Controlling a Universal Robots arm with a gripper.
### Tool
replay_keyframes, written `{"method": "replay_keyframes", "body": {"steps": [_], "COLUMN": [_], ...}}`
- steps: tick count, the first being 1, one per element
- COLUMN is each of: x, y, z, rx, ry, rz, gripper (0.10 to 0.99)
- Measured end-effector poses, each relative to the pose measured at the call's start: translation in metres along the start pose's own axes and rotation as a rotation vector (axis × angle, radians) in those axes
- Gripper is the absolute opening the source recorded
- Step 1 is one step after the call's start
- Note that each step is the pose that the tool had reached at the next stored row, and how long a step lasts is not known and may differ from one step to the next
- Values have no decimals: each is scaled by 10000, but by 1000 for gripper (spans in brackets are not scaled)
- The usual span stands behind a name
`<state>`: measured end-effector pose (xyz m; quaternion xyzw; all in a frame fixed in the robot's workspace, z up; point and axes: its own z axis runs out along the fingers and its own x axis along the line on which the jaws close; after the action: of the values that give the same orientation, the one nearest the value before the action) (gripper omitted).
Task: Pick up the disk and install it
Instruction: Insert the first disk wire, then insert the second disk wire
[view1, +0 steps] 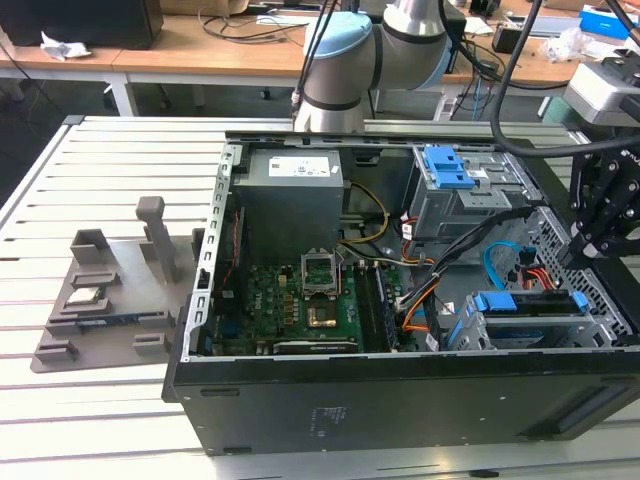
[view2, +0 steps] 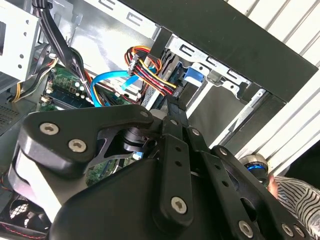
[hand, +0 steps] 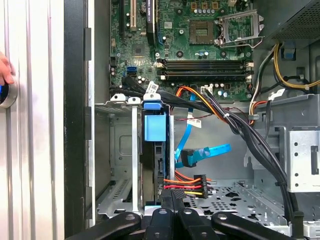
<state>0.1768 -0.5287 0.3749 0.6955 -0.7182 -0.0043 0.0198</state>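
Observation:
The disk (hand: 152, 165) stands on edge in the metal drive cage (hand: 117, 150) at the front of the open computer case, with its blue carrier tab (hand: 154, 127) showing. In the exterior view the disk (view1: 530, 304) lies in the cage at the exterior view's right. My black gripper (view1: 577, 260) hangs just above that cage. In both wrist views the fingers (hand: 172, 196) look pressed together, their tips (view2: 174, 106) right beside the disk's edge and the red-yellow power plug (hand: 192, 182). I cannot tell whether they touch the disk.
Motherboard (view1: 310, 300) with an empty socket, a power supply (view1: 295, 190) and loose blue and black cables (hand: 200, 152) fill the case. A grey fixture (view1: 100, 300) holding a small chip sits at the exterior view's left. A person's hand (hand: 4, 70) rests by a blue-ringed button (hand: 6, 96).

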Motion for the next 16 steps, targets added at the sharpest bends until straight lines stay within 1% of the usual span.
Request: {"method": "replay_keyframes", "body": {"steps": [6,8,9,10,11,12,16], "x": [0,0,0,0,0,0,-6], "y": [0,0,0,0,0,0,1], "z": [-2,-3,-3,-3,-3,-4,-19], "rx": [0,0,0,0,0,0,0], "ry": [0,-1,0,0,0,-1,6], "rz": [0,0,0,0,0,0,1], "gripper": [106,235,235,294,294,361,361]}}
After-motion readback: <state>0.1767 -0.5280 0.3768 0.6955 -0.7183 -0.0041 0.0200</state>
